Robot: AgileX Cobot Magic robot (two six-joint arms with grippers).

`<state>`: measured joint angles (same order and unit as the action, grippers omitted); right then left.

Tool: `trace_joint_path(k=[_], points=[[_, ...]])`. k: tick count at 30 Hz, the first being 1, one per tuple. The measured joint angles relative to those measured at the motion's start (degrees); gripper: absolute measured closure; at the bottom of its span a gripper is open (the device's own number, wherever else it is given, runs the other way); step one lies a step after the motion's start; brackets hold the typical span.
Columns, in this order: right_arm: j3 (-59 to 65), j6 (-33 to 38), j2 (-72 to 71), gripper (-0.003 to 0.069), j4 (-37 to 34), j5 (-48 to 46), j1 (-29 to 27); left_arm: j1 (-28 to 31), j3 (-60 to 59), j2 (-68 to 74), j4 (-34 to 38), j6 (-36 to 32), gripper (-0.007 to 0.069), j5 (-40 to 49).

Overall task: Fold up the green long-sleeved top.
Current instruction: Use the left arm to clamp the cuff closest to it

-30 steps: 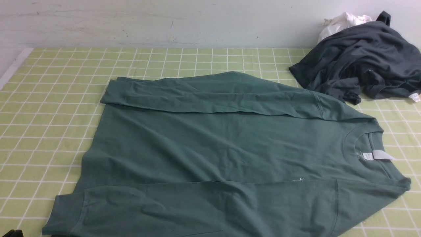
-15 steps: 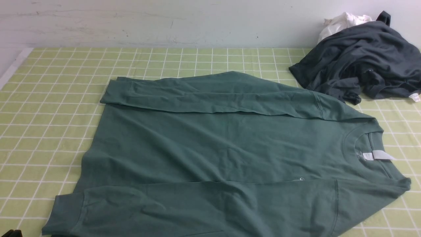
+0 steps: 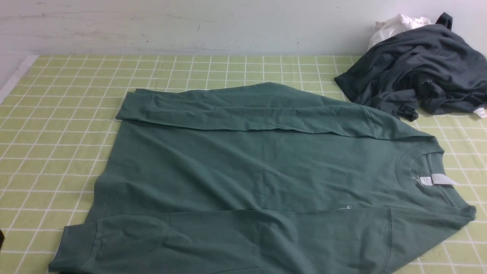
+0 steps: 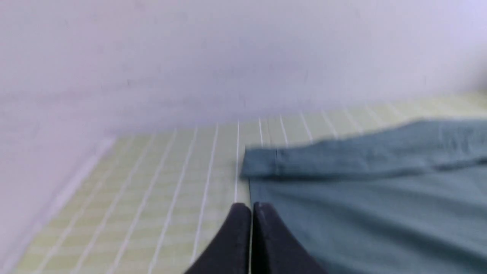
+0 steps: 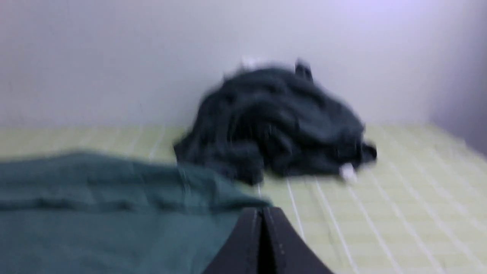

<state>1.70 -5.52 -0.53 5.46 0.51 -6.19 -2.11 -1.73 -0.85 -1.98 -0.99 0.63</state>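
The green long-sleeved top [image 3: 251, 171] lies flat across the middle of the table, neck and white label [image 3: 437, 179] toward the right, hem toward the left. Both sleeves are folded in over the body, one along the far edge [image 3: 243, 110], one along the near edge [image 3: 228, 239]. My left gripper [image 4: 252, 207] is shut with nothing in it, above the top's hem edge [image 4: 342, 213]. On the other side my right gripper [image 5: 261, 211] is shut and empty too, near the shoulder of the top [image 5: 114, 213]. Both wrist views are blurred. Neither gripper's jaws show in the front view.
A dark charcoal-grey garment [image 3: 414, 68] lies crumpled at the far right against the wall, with a small white cloth [image 3: 395, 26] behind it. The grey garment [image 5: 274, 121] shows in the right wrist view as well. The green checked tablecloth [image 3: 57, 114] covers the table; a wall runs along the back.
The dark bit of the left arm at the bottom left corner of the front view has slid toward the left edge and higher. The top has not moved.
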Motion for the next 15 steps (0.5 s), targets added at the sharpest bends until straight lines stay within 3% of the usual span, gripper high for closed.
trace_joint_path(k=[6,9,12,15], points=[[0.0,-7.14,0.0,0.0675,0.19,24.92,0.0,0.0,0.0,0.0,-1.62,-2.98,0.0629,-25.5],[0.0,-12.0,0.0,0.0675,0.36,31.52,0.0,0.0,0.18,0.0,-1.51,0.68,0.0629,-37.71],[-1.68,-14.16,0.17,0.0675,1.21,33.72,0.0,0.0,5.01,0.49,-2.57,5.36,0.0629,-38.1],[-9.67,-14.63,3.27,0.0675,4.58,28.42,0.0,0.0,16.63,4.79,-4.86,10.38,0.0629,-29.47]])
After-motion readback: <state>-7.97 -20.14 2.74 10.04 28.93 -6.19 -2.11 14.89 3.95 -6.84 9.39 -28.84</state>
